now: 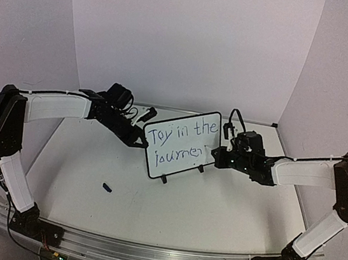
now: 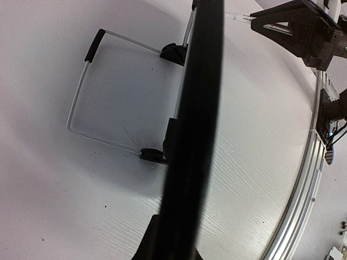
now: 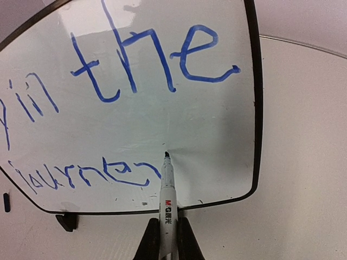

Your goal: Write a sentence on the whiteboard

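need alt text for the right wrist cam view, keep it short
The right gripper holds a white marker with its tip at or just off the whiteboard, just right of the last stroke of the lower line. The black-framed board shows blue handwriting, "in the" above "journey", with the white table to the right.
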You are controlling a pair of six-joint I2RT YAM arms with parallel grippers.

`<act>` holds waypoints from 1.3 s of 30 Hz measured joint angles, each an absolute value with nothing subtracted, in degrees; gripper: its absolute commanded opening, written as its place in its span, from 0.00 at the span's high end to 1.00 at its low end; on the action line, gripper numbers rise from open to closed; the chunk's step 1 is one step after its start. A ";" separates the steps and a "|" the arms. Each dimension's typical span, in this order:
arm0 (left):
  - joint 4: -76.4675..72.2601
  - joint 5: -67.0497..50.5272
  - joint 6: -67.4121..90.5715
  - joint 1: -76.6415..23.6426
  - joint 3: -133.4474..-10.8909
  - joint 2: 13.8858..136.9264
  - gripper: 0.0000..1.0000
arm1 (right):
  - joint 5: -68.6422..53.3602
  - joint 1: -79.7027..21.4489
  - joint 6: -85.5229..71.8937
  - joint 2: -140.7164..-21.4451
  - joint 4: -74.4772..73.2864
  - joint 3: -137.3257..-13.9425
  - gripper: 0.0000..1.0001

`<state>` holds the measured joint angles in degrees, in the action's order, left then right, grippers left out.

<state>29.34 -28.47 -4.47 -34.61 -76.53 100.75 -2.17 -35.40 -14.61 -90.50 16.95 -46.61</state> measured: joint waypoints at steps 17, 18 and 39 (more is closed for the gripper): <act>28.91 -28.80 -4.45 -34.61 -76.90 101.30 1.00 | -2.44 -35.40 -15.79 -91.83 18.70 -45.52 1.00; 28.91 -28.80 -4.45 -34.61 -76.90 101.30 1.00 | -2.44 -35.40 -15.86 -91.83 18.79 -45.41 1.00; 28.86 -28.93 -4.45 -34.61 -76.93 101.32 1.00 | -3.20 -37.52 -18.31 -94.76 20.32 -43.35 1.00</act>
